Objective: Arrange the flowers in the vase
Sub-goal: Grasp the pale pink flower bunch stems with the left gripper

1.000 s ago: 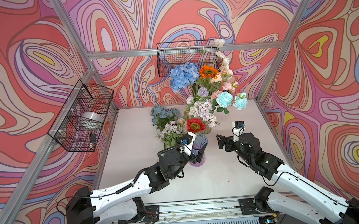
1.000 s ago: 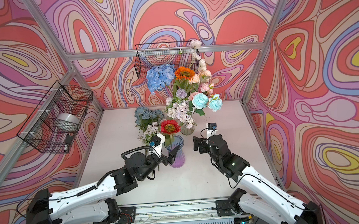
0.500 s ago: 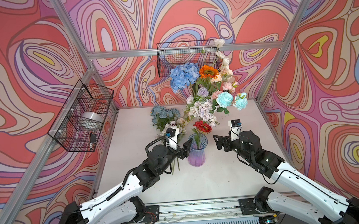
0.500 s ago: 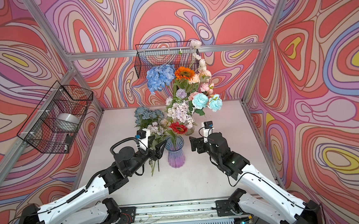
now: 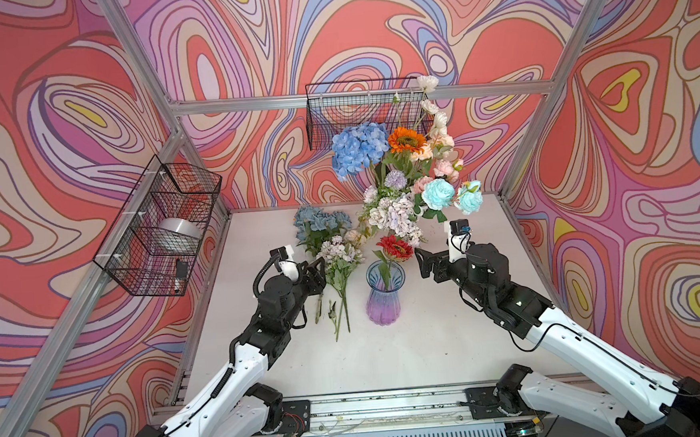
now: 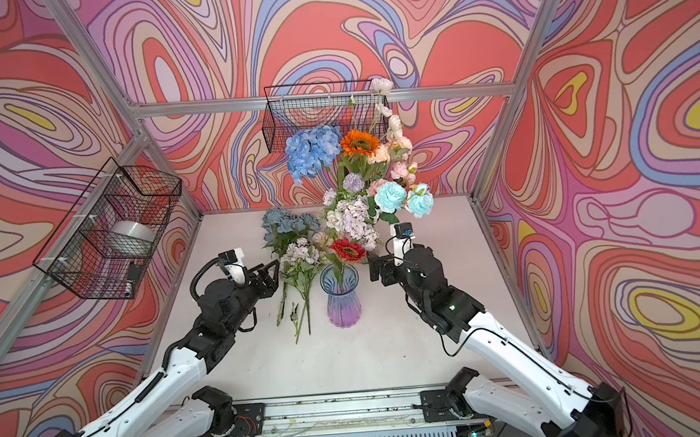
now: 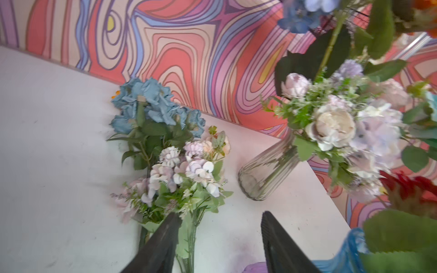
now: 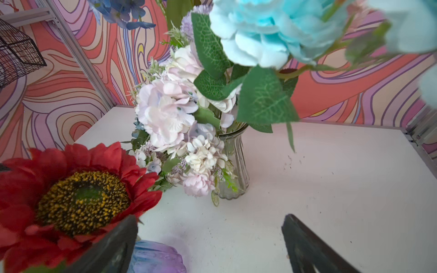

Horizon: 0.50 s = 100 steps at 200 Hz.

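glass, tinted blue at the rim and purple at the foot, forms the vase (image 5: pixel 381 296) that is seen upright near the middle of the white table (image 5: pixel 452 346) in both top views. one red sunflower (image 5: pixel 394 248) is lodged in it, its stem leaning inside the neck. the other blooms are split in two lots. a pale lilac bunch (image 5: pixel 340 255) is laid flat on the table just left of the vase, stems pointed toward the arm bases, with a dusty-blue bunch (image 5: pixel 321 223) laid behind it. a tall mixed bouquet (image 5: pixel 404 174) is packed into a clear ribbed vase (image 8: pixel 233 165) nearer the back wall. the left gripper (image 5: pixel 320 273) is moving well above the table beside the lilac bunch, its jaws parted and nothing caught between them. in the left wrist view one finger (image 7: pixel 163 241) is seen across the stems, though contact cannot be judged. the right gripper (image 5: pixel 422 263) is poised just right of the red bloom, spread wide and empty, and bare table is shown between its fingers (image 8: pixel 307 248).
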Motion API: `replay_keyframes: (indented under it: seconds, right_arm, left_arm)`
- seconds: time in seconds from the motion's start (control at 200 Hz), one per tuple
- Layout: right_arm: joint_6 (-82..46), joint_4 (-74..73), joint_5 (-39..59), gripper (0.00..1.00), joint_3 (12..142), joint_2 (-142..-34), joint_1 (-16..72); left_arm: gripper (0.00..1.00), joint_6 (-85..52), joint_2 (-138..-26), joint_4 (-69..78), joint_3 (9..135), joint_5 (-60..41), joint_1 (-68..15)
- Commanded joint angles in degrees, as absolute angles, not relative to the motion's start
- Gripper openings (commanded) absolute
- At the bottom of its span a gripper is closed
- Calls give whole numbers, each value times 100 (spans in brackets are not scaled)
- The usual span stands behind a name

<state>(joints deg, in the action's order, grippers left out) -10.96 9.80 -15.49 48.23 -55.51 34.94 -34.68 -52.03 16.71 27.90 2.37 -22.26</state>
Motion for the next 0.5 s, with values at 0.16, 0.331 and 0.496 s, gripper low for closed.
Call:
replay_keyframes:
  seconds: [0.16, 0.331, 0.496]
  right_arm:
    - [-1019, 807, -1652, 98, 5073, -5903, 3472]
    - [-1002, 817, -1657, 98, 5128, -5968, 3472]
    - [-1046, 791, -1832, 99, 5095, -5916, 3472]
  left_arm:
    - [45, -3968, -5526, 95, 3132, 481, -2012]
    - [45, -3823, -5962, -439, 3301, 400, -2012]
    - [43, -3891, -6481, -176, 3365, -555, -2033]
